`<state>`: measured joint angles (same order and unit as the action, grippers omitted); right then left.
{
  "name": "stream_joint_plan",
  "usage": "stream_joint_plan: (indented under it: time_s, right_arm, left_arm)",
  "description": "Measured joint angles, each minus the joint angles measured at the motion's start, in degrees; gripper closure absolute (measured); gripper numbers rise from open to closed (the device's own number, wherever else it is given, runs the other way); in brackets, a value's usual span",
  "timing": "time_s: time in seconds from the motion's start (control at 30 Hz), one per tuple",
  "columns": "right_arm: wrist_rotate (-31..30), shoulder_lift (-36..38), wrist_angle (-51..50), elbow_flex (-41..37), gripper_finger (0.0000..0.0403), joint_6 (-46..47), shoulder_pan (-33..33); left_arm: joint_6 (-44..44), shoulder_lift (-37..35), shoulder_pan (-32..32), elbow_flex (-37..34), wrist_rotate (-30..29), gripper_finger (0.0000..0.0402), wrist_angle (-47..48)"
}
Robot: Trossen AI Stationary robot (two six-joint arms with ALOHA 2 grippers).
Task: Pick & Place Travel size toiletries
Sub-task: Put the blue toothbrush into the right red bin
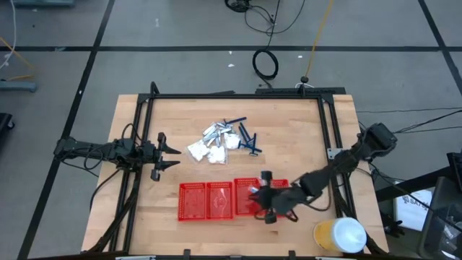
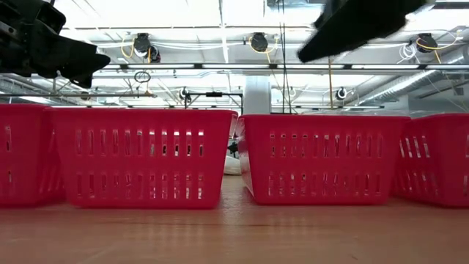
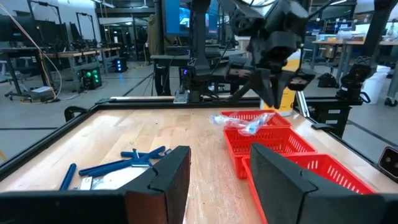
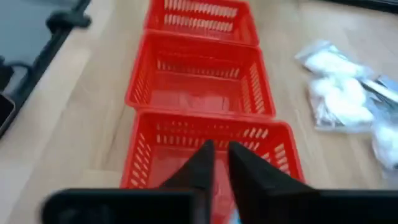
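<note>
The toiletries lie in a loose pile (image 1: 224, 140) on the far middle of the table: white packets (image 4: 339, 93), silvery sachets and dark blue sticks (image 3: 118, 165). A row of red mesh baskets (image 1: 209, 201) stands along the near side. My right gripper (image 1: 261, 200) hangs over the row's right part with its fingers nearly together, and a pale clear-wrapped stick (image 3: 247, 123) sits just under them at the basket's rim. My left gripper (image 1: 167, 155) waits open at the table's left, pointing toward the pile. My right gripper comes from above, its fingers (image 3: 273, 99) slanting down and to the left. It has the clear-wrapped stick by one end (image 3: 268, 116), pinched between the two fingers. The stick reaches out sideways at the height of the basket's rim (image 3: 261, 115). I cannot tell whether it rests on that rim.
A black frame (image 1: 238, 95) borders the tabletop. A yellow and white round object (image 1: 339, 235) stands at the near right corner. Bare wood lies between the pile and the baskets (image 1: 216, 173) and in front of the left gripper.
</note>
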<state>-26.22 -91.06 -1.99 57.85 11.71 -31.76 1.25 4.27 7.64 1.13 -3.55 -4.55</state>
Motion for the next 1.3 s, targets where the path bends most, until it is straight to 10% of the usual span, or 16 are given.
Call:
stream_joint_plan:
  time_s: [0.43,1.03,1.3]
  right_arm:
    - [14.2,-8.8,-12.9,9.4,0.0402,-5.0,6.7]
    - [-0.9,-2.8,-29.6,9.8,0.0403,4.0,5.1]
    - [6.8,0.0,-25.3,9.8,0.0399,11.9,3.9]
  left_arm:
    - [0.0,0.0,0.0,0.0,0.0,0.0236,0.0]
    - [0.0,0.0,0.0,0.0,0.0,0.0236,0.0]
    - [0.0,0.0,0.0,0.0,0.0,0.0236,0.0]
